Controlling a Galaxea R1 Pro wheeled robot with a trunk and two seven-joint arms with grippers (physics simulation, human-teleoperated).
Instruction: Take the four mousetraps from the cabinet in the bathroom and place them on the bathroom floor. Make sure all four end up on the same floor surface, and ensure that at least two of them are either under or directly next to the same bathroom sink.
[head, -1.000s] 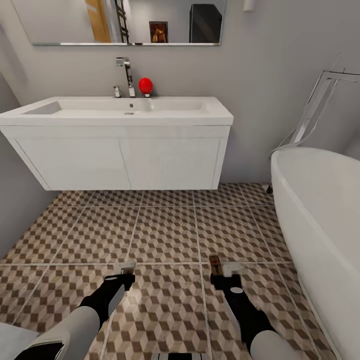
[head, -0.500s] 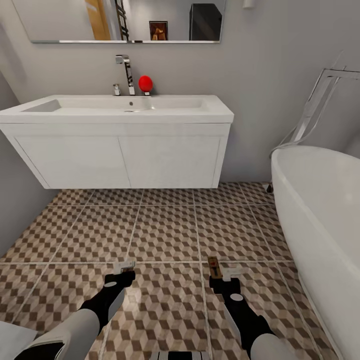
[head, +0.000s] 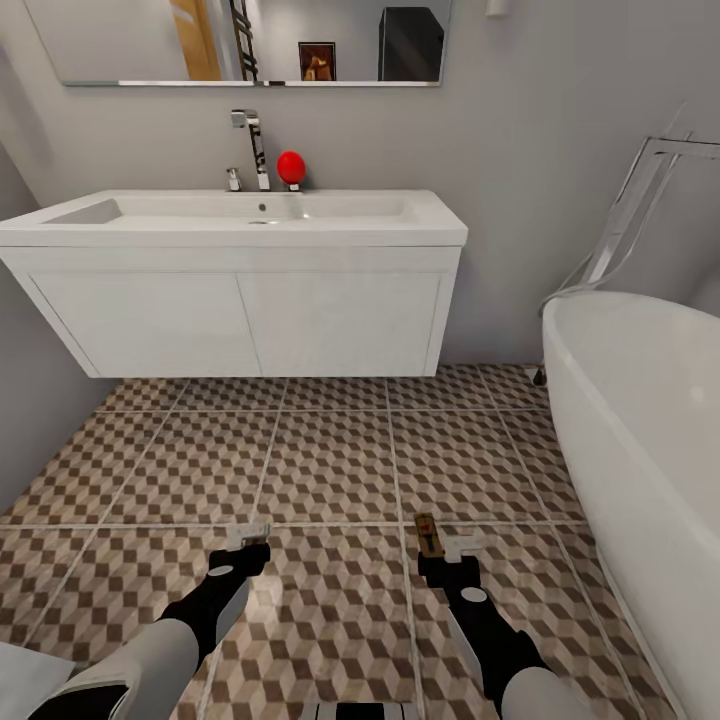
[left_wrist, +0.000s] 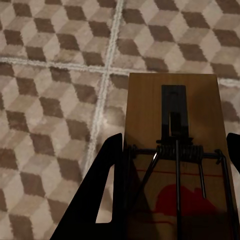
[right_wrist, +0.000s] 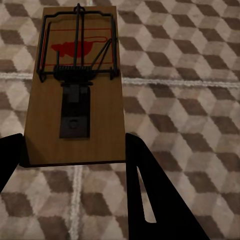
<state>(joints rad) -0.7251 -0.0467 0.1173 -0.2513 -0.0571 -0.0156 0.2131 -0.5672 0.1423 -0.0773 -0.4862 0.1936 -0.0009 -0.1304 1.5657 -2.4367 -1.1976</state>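
Note:
My left gripper (head: 247, 541) is shut on a brown wooden mousetrap (left_wrist: 172, 125), held well above the bathroom floor (head: 330, 460). The trap's dark wire and red mark sit between the black fingers (left_wrist: 102, 195). My right gripper (head: 441, 548) is shut on a second mousetrap (head: 430, 532), whose board (right_wrist: 77, 100) points away from the fingers (right_wrist: 145, 195) over the cube-pattern tiles. The bathroom sink (head: 240, 215), a wide white basin on a boxy vanity with a chrome tap (head: 252, 140), hangs on the wall straight ahead, a few tiles beyond both grippers.
A white oval bathtub (head: 640, 420) fills the right side, close to my right arm. A grey wall (head: 30, 400) bounds the left. A red ball-like object (head: 291, 167) stands behind the basin, under a mirror (head: 250, 40). Open tiled floor lies between the grippers and the vanity.
The whole picture shifted slightly a second ago, so the camera moved. Both grippers keep their hold on the mousetraps and stay almost where they were.

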